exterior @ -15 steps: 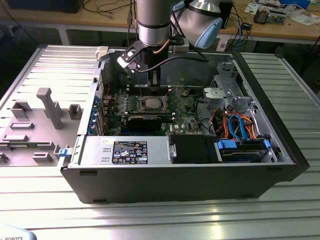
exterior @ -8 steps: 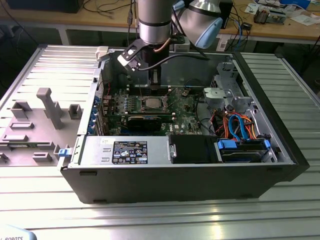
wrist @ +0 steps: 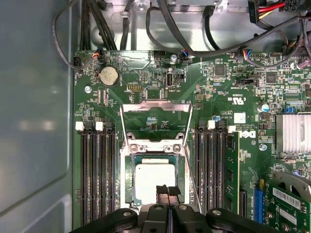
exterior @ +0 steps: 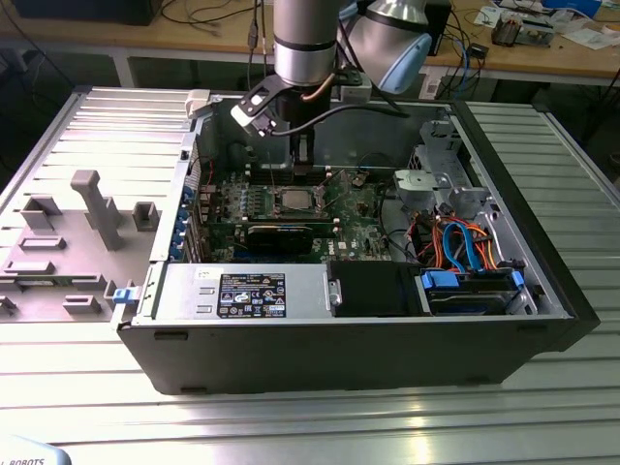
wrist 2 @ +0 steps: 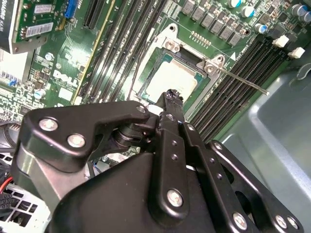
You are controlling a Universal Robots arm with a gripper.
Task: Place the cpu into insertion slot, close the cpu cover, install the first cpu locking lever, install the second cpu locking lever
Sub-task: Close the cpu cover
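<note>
Tool (wrist: 168, 189), pinched together and empty, hangs at the edge of the cpu (wrist: 153, 177), cpu cover (wrist: 155, 106) standing open beyond.

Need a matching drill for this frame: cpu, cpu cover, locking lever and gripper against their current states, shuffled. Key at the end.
Things
1. cpu
2. cpu cover
3. locking lever
4. gripper

States
a. fingers together, over the cpu's edge
b. swung open, off the socket
c. lying in the insertion slot
d. thin rod sticking out over the memory slots

Pairs: 1-c, 2-b, 3-d, 4-a
</note>
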